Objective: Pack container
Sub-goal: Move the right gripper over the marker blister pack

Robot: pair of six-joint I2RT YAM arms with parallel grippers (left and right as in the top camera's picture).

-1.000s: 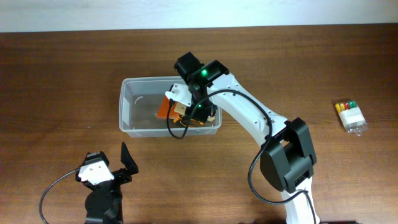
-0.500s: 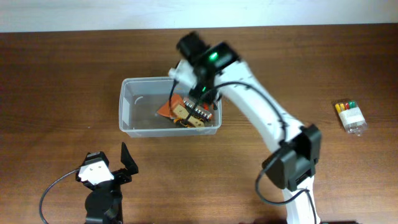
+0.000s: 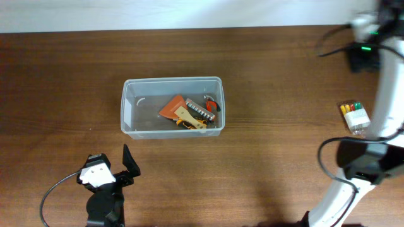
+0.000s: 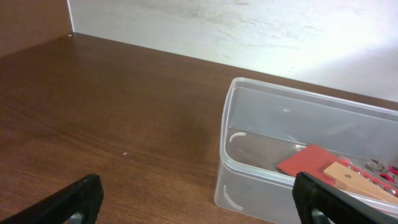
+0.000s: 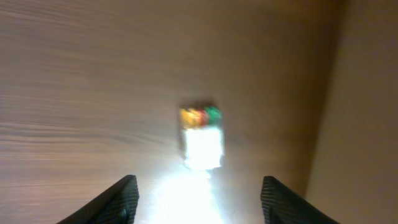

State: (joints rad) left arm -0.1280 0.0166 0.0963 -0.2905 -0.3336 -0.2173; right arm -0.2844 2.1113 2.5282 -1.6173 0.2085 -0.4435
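Observation:
The clear plastic container (image 3: 129, 107) stands left of the table's middle and holds an orange scraper (image 3: 172, 107) and other small tools. It also shows in the left wrist view (image 4: 267, 162). My left gripper (image 3: 126, 165) is open and empty, near the front edge, in front of the container. My right gripper (image 3: 372, 34) is at the far right back of the table, blurred by motion. Its fingers (image 5: 199, 199) are open and empty above the small clear box of coloured markers (image 5: 201, 137).
The small marker box (image 3: 355, 117) lies near the right edge of the brown wooden table. A pale wall runs along the table's back edge.
My right arm has left the container and swung far to the right back corner. The tools it was over now lie in the container. The left arm has not moved.

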